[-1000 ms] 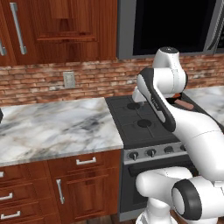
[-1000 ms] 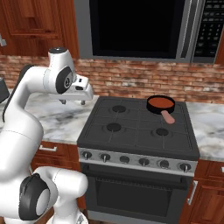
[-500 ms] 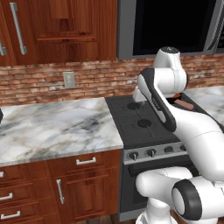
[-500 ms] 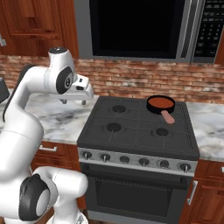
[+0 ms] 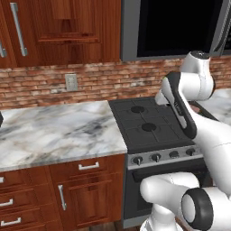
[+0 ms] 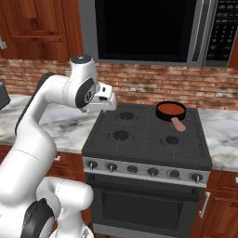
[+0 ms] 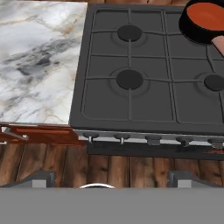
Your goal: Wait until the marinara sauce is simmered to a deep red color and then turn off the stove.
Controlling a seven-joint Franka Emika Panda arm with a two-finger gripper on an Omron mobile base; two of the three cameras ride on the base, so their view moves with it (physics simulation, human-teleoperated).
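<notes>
The white two-finger gripper [image 6: 108, 98] hung high above the left edge of the black four-burner gas stove [image 6: 148, 135], jaws spread wide, nothing between them, and in the hand view its fingertips [image 7: 41, 178] stood far apart at the bottom, looking straight down on the grates. Beneath it, the near-left and far-left burners of the stove sat bare. Over on the stove's far-right burner was the small dark round frying pan [image 6: 170, 110], its reddish-brown handle [image 6: 178, 124] angled toward the stove's front, and the marinara sauce [image 7: 210, 15] lay in it as a smooth flat disc of red, more orange-red than deep red as far as one could judge. Along the stove's steel front strip ran the row of small dark knobs [image 6: 146, 170], none touched, the gripper well apart from all of them. To the left of the stove stretched the grey-veined marble counter [image 5: 56, 133], and above the stove hung the black-windowed microwave [image 6: 148, 30]. So by the look of it the wait was over: the sauce was in place on its burner, the hand was on the move to the right, and only the knob turn remained to be done.
</notes>
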